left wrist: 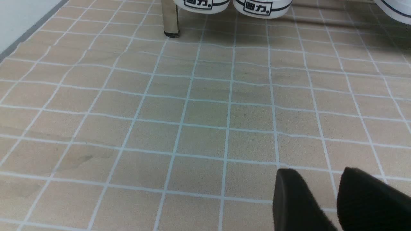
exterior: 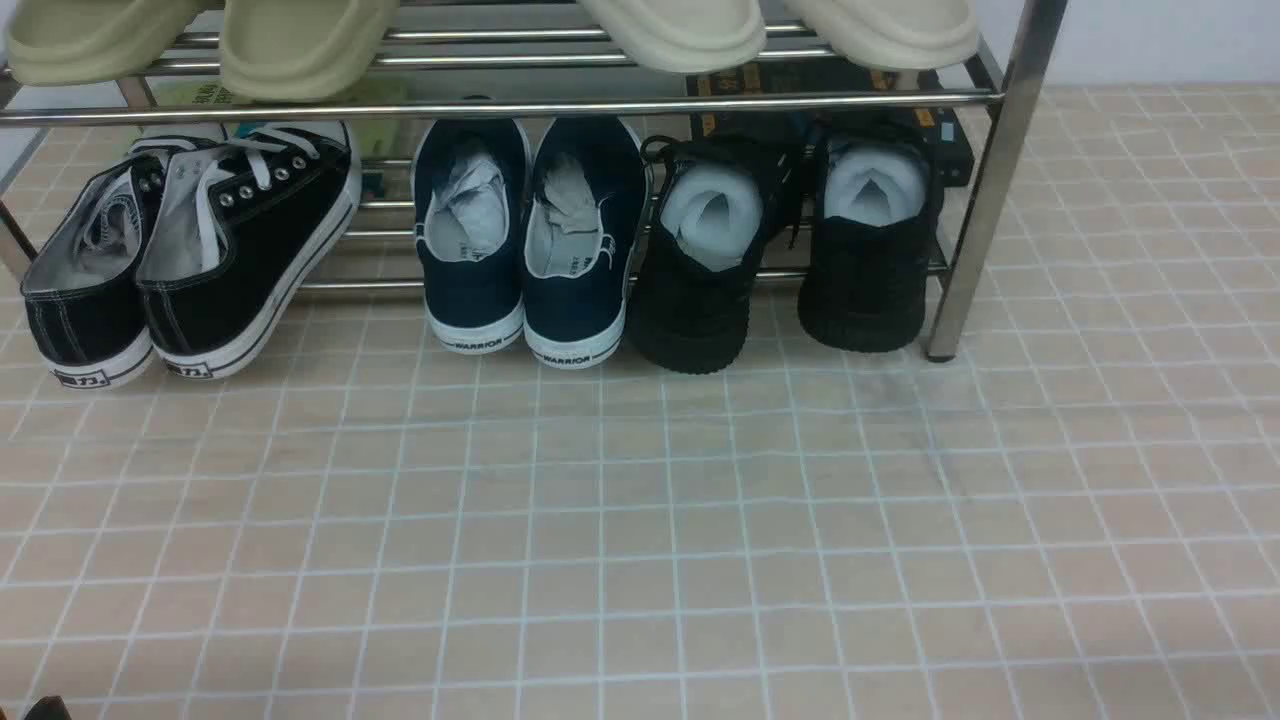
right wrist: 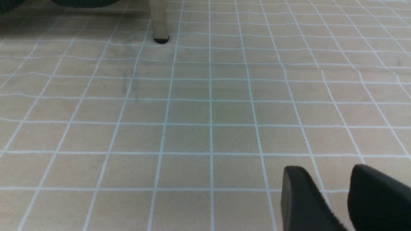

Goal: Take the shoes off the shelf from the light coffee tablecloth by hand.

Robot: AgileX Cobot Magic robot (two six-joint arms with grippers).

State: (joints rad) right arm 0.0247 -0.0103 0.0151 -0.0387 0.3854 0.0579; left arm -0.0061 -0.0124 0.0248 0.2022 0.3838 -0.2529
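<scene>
Paper-stuffed black shoes (exterior: 868, 285) lean on the shelf's (exterior: 500, 107) lowest bars, while left gripper (left wrist: 318, 173) and right gripper (right wrist: 326, 170) hang parted, empty.

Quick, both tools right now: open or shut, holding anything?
Left tool: open, holding nothing.
Right tool: open, holding nothing.
</scene>
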